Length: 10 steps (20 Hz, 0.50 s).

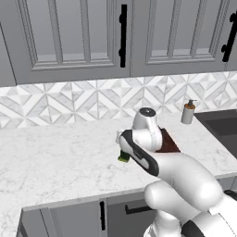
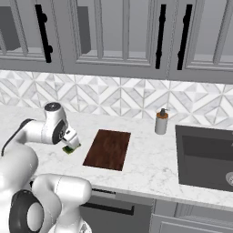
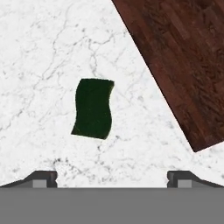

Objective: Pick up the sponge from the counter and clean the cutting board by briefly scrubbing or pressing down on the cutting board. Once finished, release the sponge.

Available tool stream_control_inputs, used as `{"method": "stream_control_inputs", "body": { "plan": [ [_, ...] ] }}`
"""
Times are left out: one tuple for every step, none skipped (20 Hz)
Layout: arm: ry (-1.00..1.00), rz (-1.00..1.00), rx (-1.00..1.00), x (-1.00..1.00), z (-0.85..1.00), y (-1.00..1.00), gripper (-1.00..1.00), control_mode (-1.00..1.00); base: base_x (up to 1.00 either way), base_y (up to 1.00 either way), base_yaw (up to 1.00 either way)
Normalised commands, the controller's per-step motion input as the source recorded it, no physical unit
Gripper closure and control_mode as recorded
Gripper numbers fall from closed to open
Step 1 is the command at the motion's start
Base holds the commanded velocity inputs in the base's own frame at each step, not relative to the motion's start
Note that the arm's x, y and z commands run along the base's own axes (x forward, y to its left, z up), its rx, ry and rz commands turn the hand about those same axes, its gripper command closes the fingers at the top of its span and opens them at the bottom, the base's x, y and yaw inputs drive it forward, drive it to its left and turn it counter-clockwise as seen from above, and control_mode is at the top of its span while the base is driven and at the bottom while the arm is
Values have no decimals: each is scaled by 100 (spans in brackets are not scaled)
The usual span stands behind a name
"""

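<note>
The green sponge (image 3: 93,108) lies flat on the white marble counter (image 3: 39,65), a little to the left of the dark reddish-brown cutting board (image 3: 183,65). My gripper (image 3: 113,179) hangs just above the sponge, open, with its fingertips (image 3: 43,178) spread wide and nothing between them. From the right base view the sponge (image 2: 70,148) peeks out under the gripper (image 2: 73,141), left of the cutting board (image 2: 108,149). In the left base view my arm covers most of the board (image 1: 169,144), and a green corner of the sponge (image 1: 123,157) shows beside the hand.
A soap dispenser (image 2: 161,122) stands at the back of the counter, right of the board. A dark sink (image 2: 205,157) is set into the counter at the far right. Tiled backsplash and grey cabinets rise behind.
</note>
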Motion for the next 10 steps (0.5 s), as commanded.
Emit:
{"method": "stream_control_inputs", "body": {
  "plan": [
    [13, -3, 0, 21, -26, 1, -100, -100, 0, 0, 0],
    [17, -3, 0, 25, -24, 3, -100, -100, 0, 0, 0],
    [17, -2, 0, 22, -14, 1, -100, -100, 0, 0, 0],
    [11, -1, 0, 18, -12, 0, -100, -100, 0, 0, 0],
    [10, 0, 0, 26, -9, 0, -100, -100, 0, 0, 0],
    [7, 0, 0, 24, -8, 1, -100, -100, 0, 0, 0],
    [7, 0, 0, 27, -8, 1, -100, -100, 0, 0, 0],
    [6, 0, 0, 28, -9, 3, -100, -100, 0, 0, 0],
    [5, 0, 0, 29, -9, 4, -100, -100, 0, 0, 0],
    [4, 0, 0, 29, -7, 1, -100, -100, 0, 0, 0]
  ]
}}
